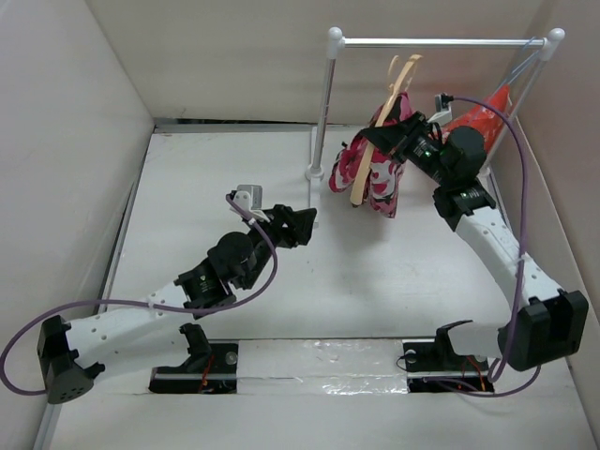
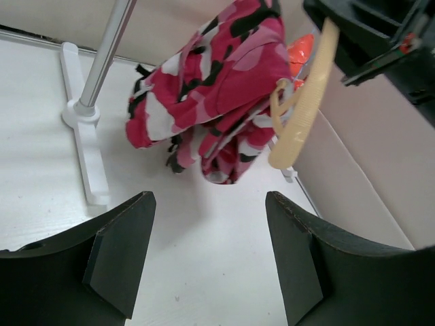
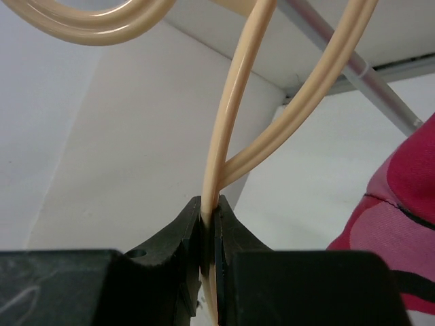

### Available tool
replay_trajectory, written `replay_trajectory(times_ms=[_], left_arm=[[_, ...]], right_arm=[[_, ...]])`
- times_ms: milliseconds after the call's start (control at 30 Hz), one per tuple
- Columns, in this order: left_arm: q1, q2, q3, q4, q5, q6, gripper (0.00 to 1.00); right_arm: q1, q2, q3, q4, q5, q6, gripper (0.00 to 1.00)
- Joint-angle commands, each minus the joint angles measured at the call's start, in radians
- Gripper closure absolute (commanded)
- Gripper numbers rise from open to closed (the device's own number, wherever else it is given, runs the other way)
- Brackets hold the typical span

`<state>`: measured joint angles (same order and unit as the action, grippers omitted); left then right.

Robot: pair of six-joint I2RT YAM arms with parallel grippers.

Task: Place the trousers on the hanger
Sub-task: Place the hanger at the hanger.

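Note:
The camouflage trousers (image 1: 375, 169) hang folded over the beige hanger (image 1: 367, 167), held in the air under the white rail. They show in the left wrist view (image 2: 211, 95) with the hanger (image 2: 306, 109) beside them, and at the right edge of the right wrist view (image 3: 401, 204). My right gripper (image 1: 401, 120) is shut on the hanger's thin bar (image 3: 234, 122), near its hook. My left gripper (image 1: 305, 223) is open and empty, high over the table, in front of and left of the trousers; its fingers (image 2: 119, 251) frame bare table.
The white rail (image 1: 436, 42) with ball-topped posts stands at the back; its left post (image 1: 325, 103) and foot (image 2: 85, 149) are near the trousers. A red-orange cloth (image 1: 483, 120) hangs at the rail's right end. Cardboard walls enclose the table.

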<state>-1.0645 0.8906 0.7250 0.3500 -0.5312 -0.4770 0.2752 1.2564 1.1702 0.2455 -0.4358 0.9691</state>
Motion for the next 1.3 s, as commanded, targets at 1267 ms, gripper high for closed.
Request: replay_trajectory(times_ms=[1267], left_arm=[[0.003,-0.039,-0.23,0.064,0.082,-0.167,0.38]], right_arm=[[-0.281,0.37,0.318,0.35,-0.291,0.08,0.98]])
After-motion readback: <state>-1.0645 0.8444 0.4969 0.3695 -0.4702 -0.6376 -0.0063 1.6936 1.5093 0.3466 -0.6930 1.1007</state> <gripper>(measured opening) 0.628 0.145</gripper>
